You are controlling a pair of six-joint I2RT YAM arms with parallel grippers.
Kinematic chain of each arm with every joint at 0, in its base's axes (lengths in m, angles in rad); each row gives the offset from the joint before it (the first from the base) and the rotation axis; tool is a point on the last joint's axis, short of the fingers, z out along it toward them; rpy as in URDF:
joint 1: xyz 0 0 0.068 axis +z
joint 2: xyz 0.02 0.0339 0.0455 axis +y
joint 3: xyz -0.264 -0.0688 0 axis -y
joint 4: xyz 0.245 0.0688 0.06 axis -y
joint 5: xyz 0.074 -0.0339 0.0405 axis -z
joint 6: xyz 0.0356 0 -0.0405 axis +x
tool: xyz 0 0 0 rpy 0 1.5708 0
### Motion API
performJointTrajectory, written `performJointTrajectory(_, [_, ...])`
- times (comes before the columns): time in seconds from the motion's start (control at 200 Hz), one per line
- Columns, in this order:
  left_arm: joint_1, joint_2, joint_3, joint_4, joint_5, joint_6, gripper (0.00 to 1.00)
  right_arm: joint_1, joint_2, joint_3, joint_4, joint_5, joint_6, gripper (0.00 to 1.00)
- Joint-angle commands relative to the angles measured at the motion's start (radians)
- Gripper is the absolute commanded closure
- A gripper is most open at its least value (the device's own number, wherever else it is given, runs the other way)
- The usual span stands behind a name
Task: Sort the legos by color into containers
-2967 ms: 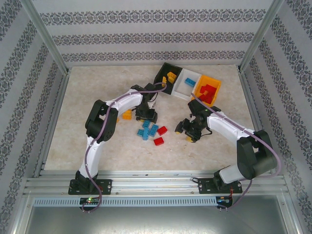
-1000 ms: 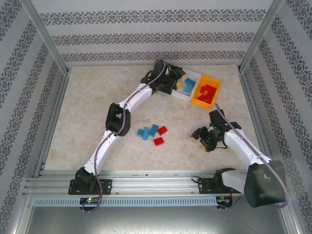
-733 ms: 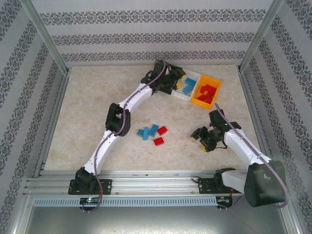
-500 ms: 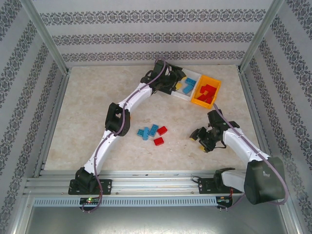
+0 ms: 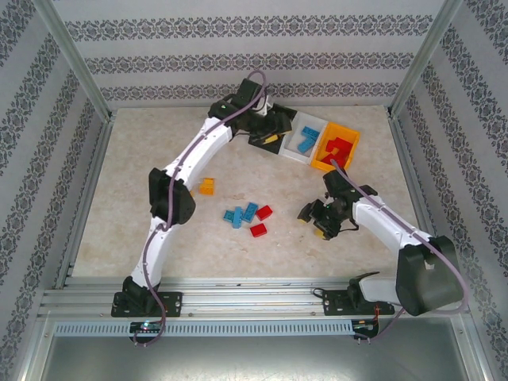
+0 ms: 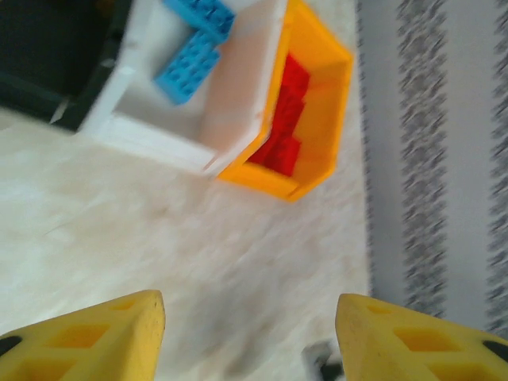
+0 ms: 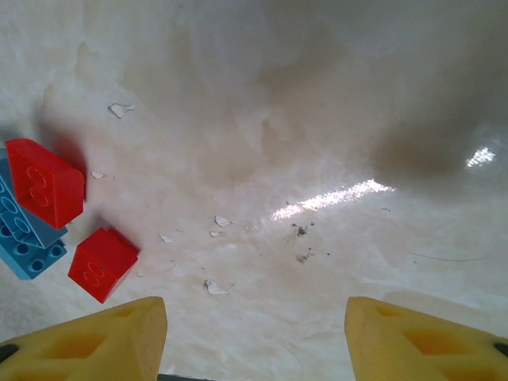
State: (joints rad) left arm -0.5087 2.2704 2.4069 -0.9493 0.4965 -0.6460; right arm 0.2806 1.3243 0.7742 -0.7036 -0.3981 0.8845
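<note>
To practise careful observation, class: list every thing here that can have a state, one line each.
Left tool: open, empty.
Right tool: open, empty.
White bin: holds blue bricks.
Orange bin: holds red bricks.
Black bin: contents unclear.
Loose bricks: blue, red, some orange-yellow, unsorted on the table.

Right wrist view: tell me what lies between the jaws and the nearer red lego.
Only bare tabletop with pale specks up to the red lego, as the right wrist view shows.
</note>
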Motion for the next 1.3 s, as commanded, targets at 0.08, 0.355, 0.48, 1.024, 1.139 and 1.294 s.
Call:
performJointTrajectory(0.08, [0.006,-0.227,-0.366,-0.216,-0.196,0.270,0.41,0.034,0.061,0.047,0.015,0.001,-0.016,0.38])
performJointTrajectory(0.355, [-0.010,-0.465,-0.928,-0.035,-0.185,0.209,0.42,0.077,0.134,0.085,0.018,-0.001,-0.026,0.38])
performJointTrajectory(0.48, [-0.027,-0.507,-1.056,0.023,-0.169,0.162,0.43,0.083,0.144,0.086,0.017,-0.001,-0.025,0.38])
performJointTrajectory(1.024, [-0.100,-0.391,-1.027,0.047,-0.168,0.128,0.54,0.094,0.152,0.077,0.012,0.002,-0.032,0.38])
performJointTrajectory(1.139, [-0.105,-0.364,-0.996,0.031,-0.179,0.145,0.56,0.088,0.150,0.072,0.014,0.002,-0.034,0.37])
performJointTrajectory(1.294, [-0.108,-0.323,-0.963,0.014,-0.190,0.159,0.58,0.082,0.148,0.065,0.016,0.000,-0.036,0.37])
